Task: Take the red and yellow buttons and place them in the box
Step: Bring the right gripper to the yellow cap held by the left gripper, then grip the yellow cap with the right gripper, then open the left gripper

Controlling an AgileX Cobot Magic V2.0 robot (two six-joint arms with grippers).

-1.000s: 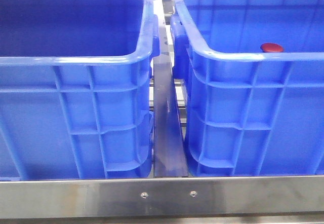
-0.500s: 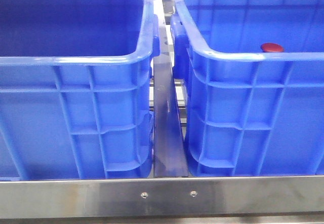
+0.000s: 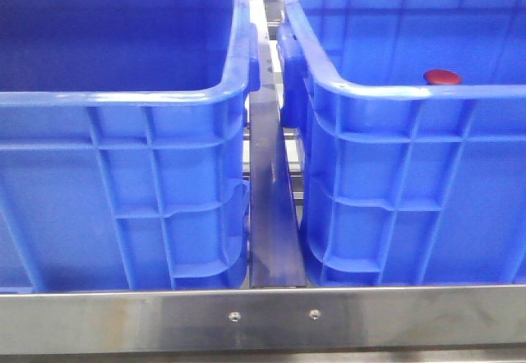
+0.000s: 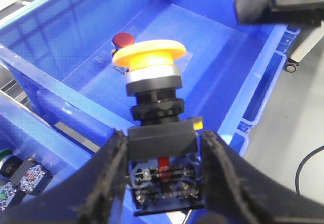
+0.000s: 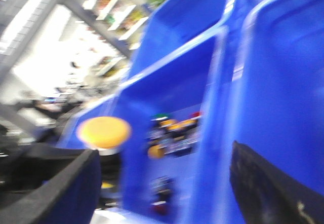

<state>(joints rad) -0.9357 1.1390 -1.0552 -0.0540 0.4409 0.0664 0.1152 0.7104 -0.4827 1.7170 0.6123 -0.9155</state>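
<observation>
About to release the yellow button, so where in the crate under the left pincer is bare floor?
The yellow button is clamped in the left pincer over the crate. Its floor is mostly bare; only the red button sits by the far wall, with open floor nearer.

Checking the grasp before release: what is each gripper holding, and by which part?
The left gripper holds the yellow domed push button by its black square base, cap upward. The right gripper is open, holding nothing.
</observation>
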